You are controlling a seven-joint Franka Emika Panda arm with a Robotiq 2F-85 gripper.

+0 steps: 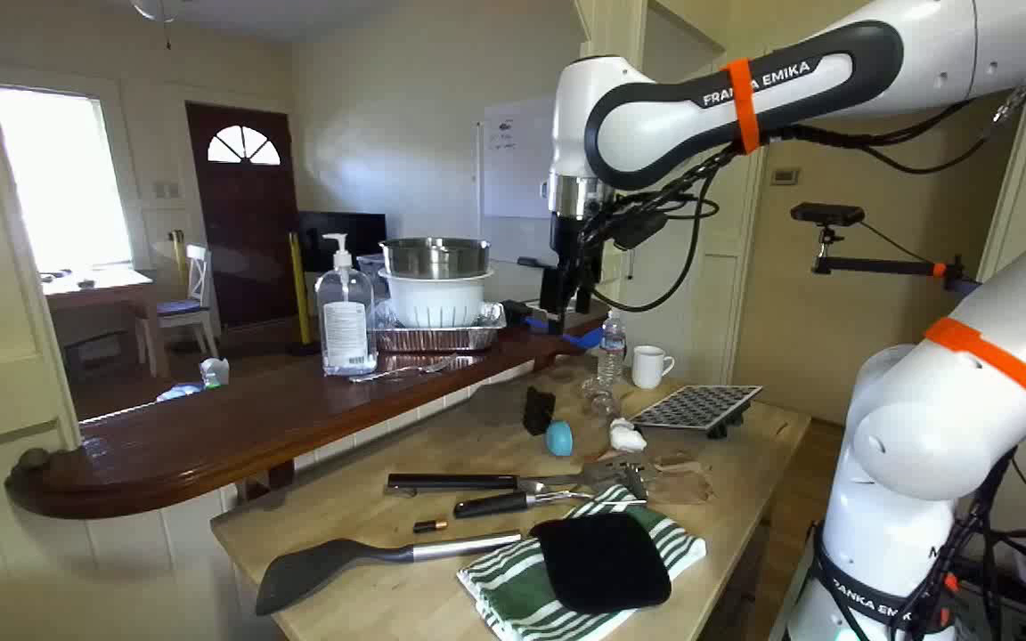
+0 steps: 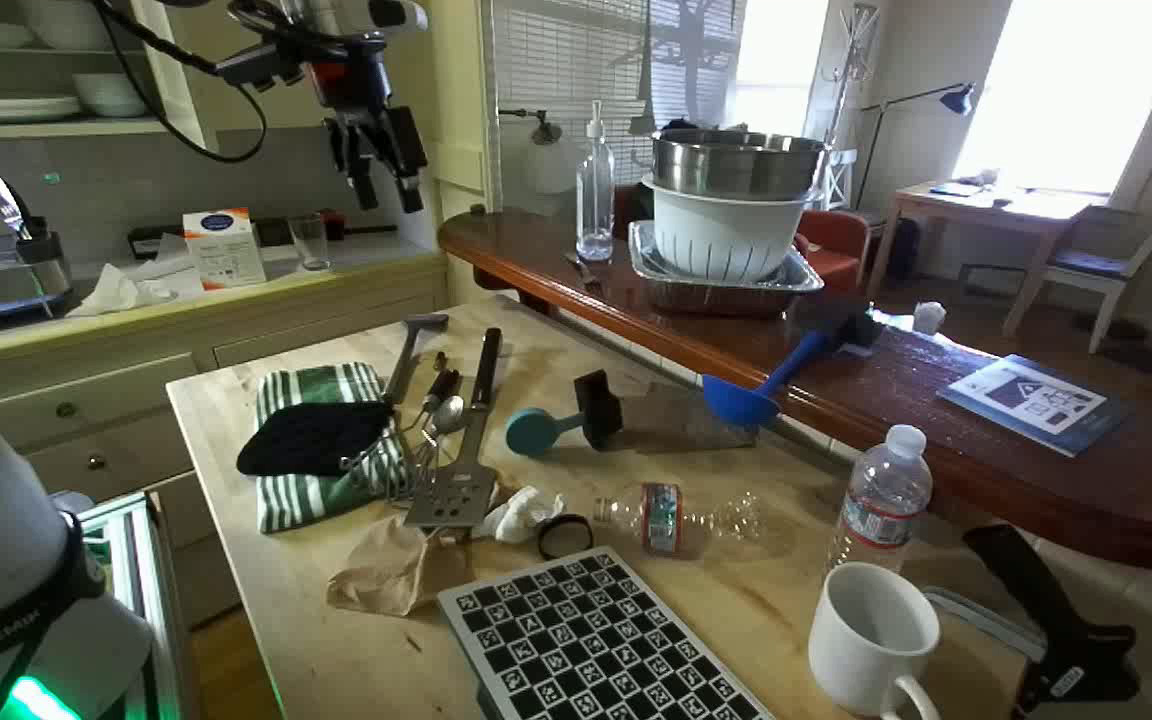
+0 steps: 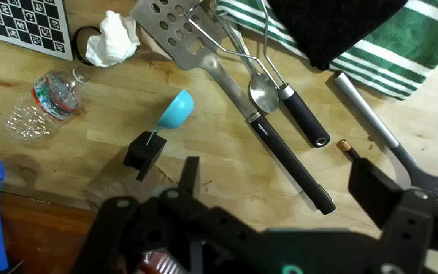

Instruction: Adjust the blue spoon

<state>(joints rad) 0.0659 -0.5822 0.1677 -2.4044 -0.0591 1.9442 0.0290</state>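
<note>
The blue spoon is small and turquoise with a rounded bowl; it shows in both exterior views [image 1: 559,438] [image 2: 532,432] and in the wrist view [image 3: 177,110]. Its thin handle goes into a black block [image 3: 145,150]. The block stands on the wooden table and the bowl is turned on its side. My gripper [image 2: 389,195] is open and empty, high above the table in both exterior views [image 1: 568,307]. In the wrist view its fingers [image 3: 276,165] are wide apart, with the spoon beyond the left finger, not between them.
A slotted metal spatula [image 3: 280,152], a masher [image 3: 302,114] and a black spatula [image 1: 326,561] lie nearby. A plastic bottle [image 2: 661,518], crumpled tissue [image 2: 526,512] and checkered board [image 2: 596,640] are beyond. A blue ladle [image 2: 741,400] overhangs the raised brown counter's edge [image 1: 299,463].
</note>
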